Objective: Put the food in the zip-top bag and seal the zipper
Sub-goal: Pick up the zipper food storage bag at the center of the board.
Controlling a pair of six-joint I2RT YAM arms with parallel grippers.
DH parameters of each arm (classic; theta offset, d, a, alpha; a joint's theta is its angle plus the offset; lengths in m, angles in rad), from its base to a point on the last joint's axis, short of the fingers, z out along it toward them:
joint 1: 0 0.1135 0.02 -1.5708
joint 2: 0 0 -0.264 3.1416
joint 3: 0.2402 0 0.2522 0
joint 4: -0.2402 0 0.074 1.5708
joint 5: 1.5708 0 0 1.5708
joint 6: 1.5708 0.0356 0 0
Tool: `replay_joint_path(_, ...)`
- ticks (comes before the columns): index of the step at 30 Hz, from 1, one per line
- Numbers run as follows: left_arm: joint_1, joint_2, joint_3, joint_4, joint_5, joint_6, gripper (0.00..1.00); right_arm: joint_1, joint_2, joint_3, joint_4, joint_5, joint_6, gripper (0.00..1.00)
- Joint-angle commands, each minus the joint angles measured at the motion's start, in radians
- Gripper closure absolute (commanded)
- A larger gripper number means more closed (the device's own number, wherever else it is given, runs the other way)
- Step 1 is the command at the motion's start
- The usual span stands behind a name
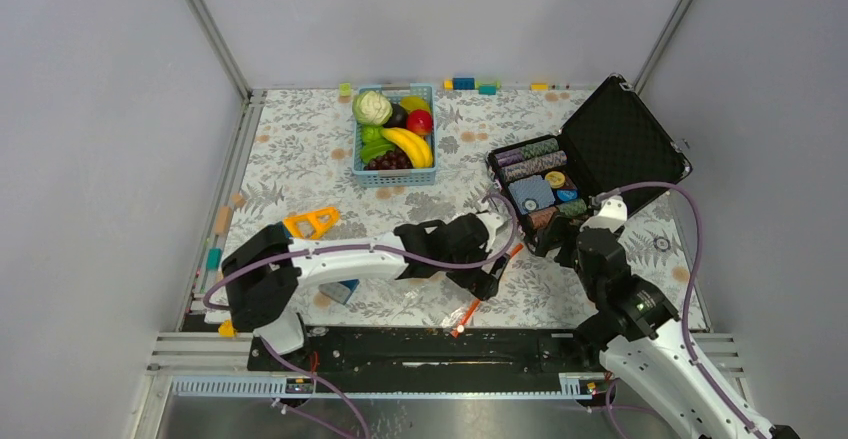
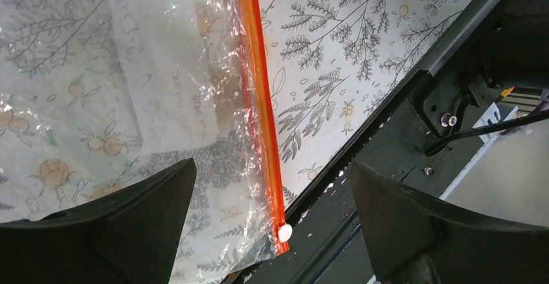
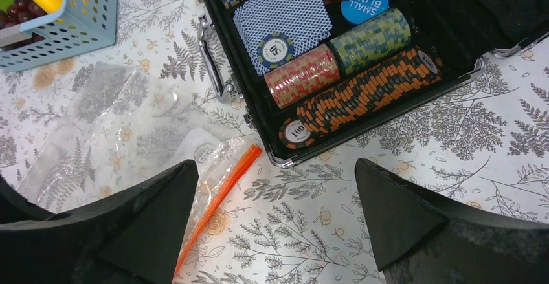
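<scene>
The left gripper [image 2: 272, 166] hangs low over the near edge of the table, its jaws spread wide and clamped on nothing. The zipper [image 2: 259, 83] runs lengthwise through the gap beneath them and ends in a small white nub [image 2: 283, 232] just beside the black rail [image 2: 401, 135]. The right gripper [image 3: 276, 166] is likewise spread and empty, poised above the tablecloth [image 3: 414, 187] near the strip's other end and close to the open case of poker chips [image 3: 362, 83]. The zip-top bag [image 2: 175, 70] lies flat and empty between the two arms, its film wrinkled and glinting. The food sits well apart at the far side in the light-blue basket [image 1: 395, 176]: banana [image 1: 410, 144], apple [image 1: 420, 121], grapes [image 1: 390, 160] and cabbage-like head [image 1: 372, 107]. The bag looks feather-light, limp and slippery, likely to slide or bunch up if pushed. Its orange strip seems the only stiff part, so a pinch on one lip near an end looks soundest, with the other arm parting the mouth. The toys appear hard, smooth and light, and the round ones may squirt from a loose pinch.
</scene>
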Motion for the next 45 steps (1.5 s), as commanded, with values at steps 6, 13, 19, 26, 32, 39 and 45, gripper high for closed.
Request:
replay_joint_path(6,-0.023,0.106,0.114,-0.003,-0.075,0.041,0.17,-0.003,-0.057,-0.015,0.028,0.075,0.025,0.00)
replay_joint_path(13,-0.025,0.206,0.146,-0.030,-0.094,0.035,0.25,-0.003,-0.046,-0.016,0.027,0.073,0.022,0.00)
replay_joint_path(19,-0.024,0.255,0.153,-0.027,-0.058,0.032,0.36,-0.003,-0.037,-0.014,0.029,0.069,0.019,0.00)
replay_joint_path(26,-0.024,0.298,0.165,-0.052,-0.099,0.014,0.54,-0.003,-0.031,-0.015,0.027,0.073,0.018,0.00)
replay_joint_path(32,-0.026,0.312,0.176,-0.069,-0.112,0.005,0.65,-0.003,-0.033,-0.017,0.028,0.075,0.021,0.00)
replay_joint_path(39,-0.026,0.276,0.176,-0.067,-0.102,-0.018,0.97,-0.003,-0.024,-0.014,0.028,0.067,0.018,0.00)
replay_joint_path(45,-0.024,0.169,0.138,-0.044,-0.102,-0.026,1.00,-0.003,-0.009,-0.011,0.030,0.034,0.013,0.00)
